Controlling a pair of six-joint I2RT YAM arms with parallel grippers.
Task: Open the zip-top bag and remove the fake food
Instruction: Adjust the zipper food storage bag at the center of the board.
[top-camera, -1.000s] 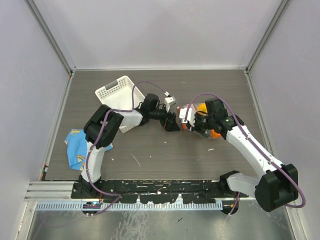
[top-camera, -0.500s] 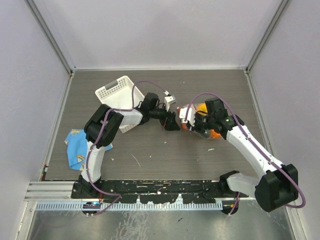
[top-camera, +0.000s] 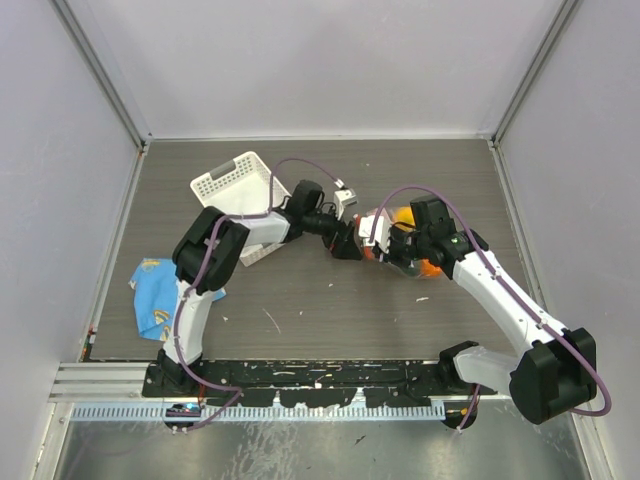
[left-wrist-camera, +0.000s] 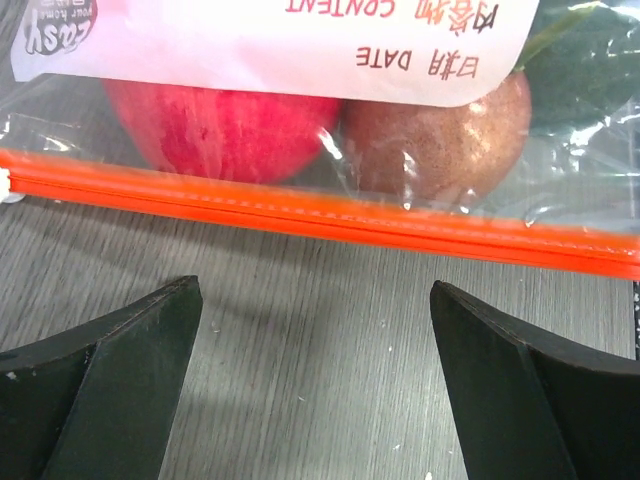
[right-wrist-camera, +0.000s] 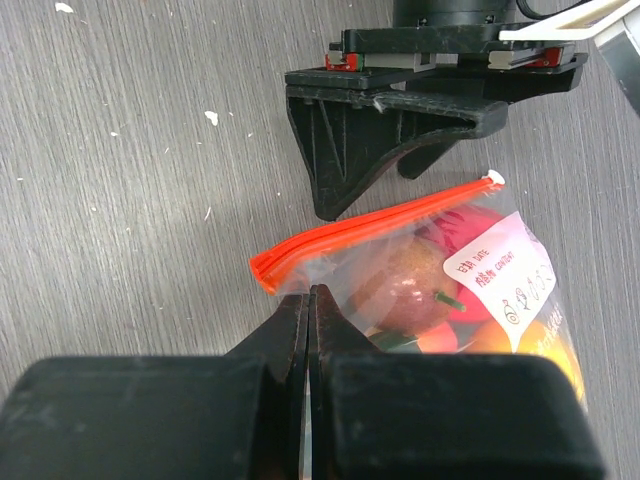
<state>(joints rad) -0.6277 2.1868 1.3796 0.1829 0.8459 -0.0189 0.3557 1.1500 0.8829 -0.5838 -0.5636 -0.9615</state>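
Zip-top bag sits mid-frame: my right pincer, closed, seemingly nips its film; my left pincer gapes empty before the orange strip. Basket upper left, cloth lower left.

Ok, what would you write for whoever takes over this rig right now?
Left claw: open, facing the orange zip strip, not touching it.
Right claw: shut on the zip-top bag, just below one end of the strip.
The fake food that shows is inside the bag; the strip looks sealed.
Done: bag held in place.
Left to do: grip the strip, pull it open, take the food out.
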